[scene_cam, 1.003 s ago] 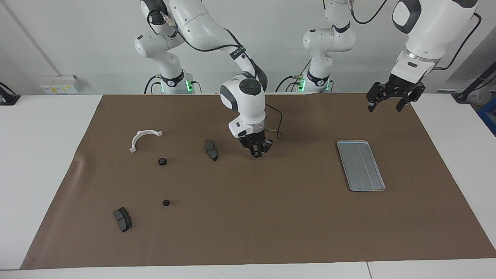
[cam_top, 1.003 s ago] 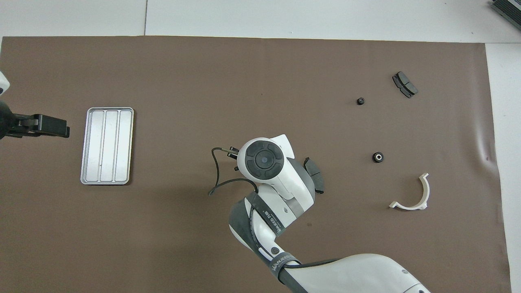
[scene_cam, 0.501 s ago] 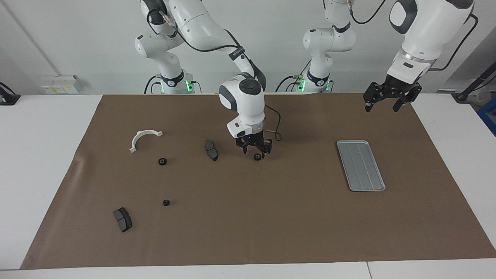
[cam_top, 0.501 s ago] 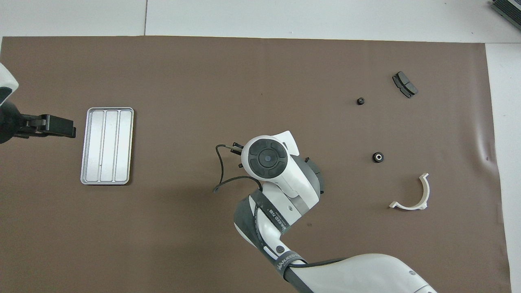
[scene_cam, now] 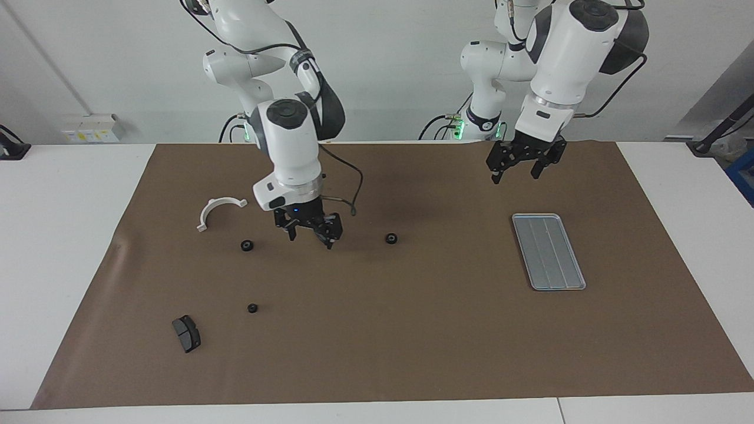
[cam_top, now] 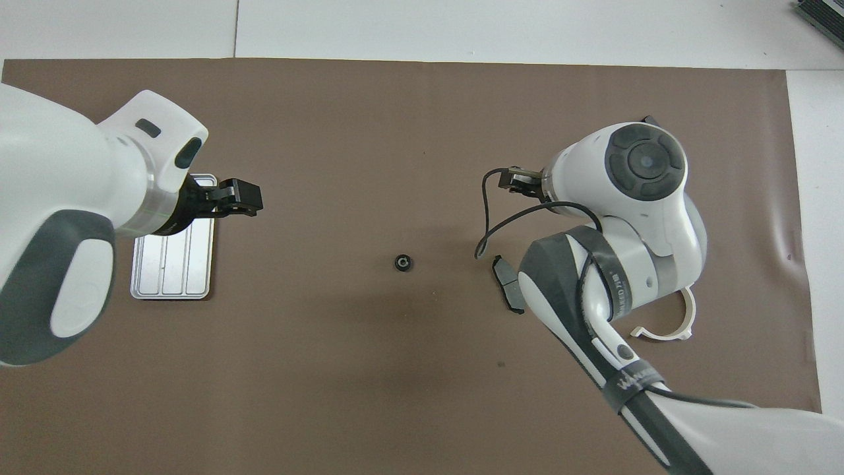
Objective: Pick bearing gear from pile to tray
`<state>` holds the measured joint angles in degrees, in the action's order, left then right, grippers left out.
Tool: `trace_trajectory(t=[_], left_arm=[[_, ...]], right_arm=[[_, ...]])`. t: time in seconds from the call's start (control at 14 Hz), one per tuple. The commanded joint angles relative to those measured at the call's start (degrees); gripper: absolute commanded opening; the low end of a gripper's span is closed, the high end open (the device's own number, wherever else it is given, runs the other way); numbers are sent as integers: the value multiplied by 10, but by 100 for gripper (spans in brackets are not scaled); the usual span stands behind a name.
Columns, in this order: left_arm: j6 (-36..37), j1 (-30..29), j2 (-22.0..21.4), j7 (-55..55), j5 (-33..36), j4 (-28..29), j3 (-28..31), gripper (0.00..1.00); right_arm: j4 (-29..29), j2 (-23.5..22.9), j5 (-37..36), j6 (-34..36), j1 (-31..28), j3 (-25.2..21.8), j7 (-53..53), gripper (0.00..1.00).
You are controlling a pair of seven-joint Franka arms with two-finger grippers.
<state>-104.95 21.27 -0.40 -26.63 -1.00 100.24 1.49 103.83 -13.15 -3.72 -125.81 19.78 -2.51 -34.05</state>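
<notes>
One small black bearing gear [scene_cam: 390,238] [cam_top: 403,262] lies alone on the brown mat mid-table, between the pile and the tray. My right gripper [scene_cam: 310,234] hangs open and empty low over the pile's edge, hiding a dark pad there. In the overhead view its own wrist covers only part of the gripper. Two more gears [scene_cam: 247,245] [scene_cam: 252,307] lie in the pile. The silver grooved tray [scene_cam: 548,251] [cam_top: 171,270] holds nothing. Over bare mat beside the tray, my left gripper [scene_cam: 515,174] [cam_top: 241,198] hangs open and empty.
A white half-ring bracket [scene_cam: 218,209] [cam_top: 686,320] and a dark grey pad [scene_cam: 186,333] lie toward the right arm's end. Another pad [cam_top: 508,290] shows beside the right arm. The brown mat [scene_cam: 412,341] covers most of the white table.
My right gripper opened, left the gear on the mat mid-table and swung back toward the pile. The left arm came in from the table's end toward the tray.
</notes>
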Motion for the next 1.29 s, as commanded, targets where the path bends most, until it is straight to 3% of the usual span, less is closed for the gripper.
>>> trace_trajectory(t=[0.0, 0.36, 0.64, 0.86, 1.07, 1.22], left_arm=[[-38, 68, 66, -86, -1, -28, 10, 100], [-122, 128, 143, -142, -1, -26, 10, 100], [-192, 177, 220, -214, 24, -22, 11, 100], [-236, 179, 234, -216, 25, 1, 10, 100], [-290, 202, 229, -215, 25, 66, 11, 100], [-308, 214, 225, -214, 26, 87, 10, 100]], right_arm=[[31, 11, 1, -3, -56, 10, 110, 100], [121, 43, 25, -13, -137, 11, 355, 100], [193, 54, 70, -64, -157, 11, 493, 100], [250, 55, 73, -140, -157, 11, 522, 100], [262, 56, 73, -145, -157, 11, 525, 100], [270, 57, 73, -156, -157, 11, 529, 86]])
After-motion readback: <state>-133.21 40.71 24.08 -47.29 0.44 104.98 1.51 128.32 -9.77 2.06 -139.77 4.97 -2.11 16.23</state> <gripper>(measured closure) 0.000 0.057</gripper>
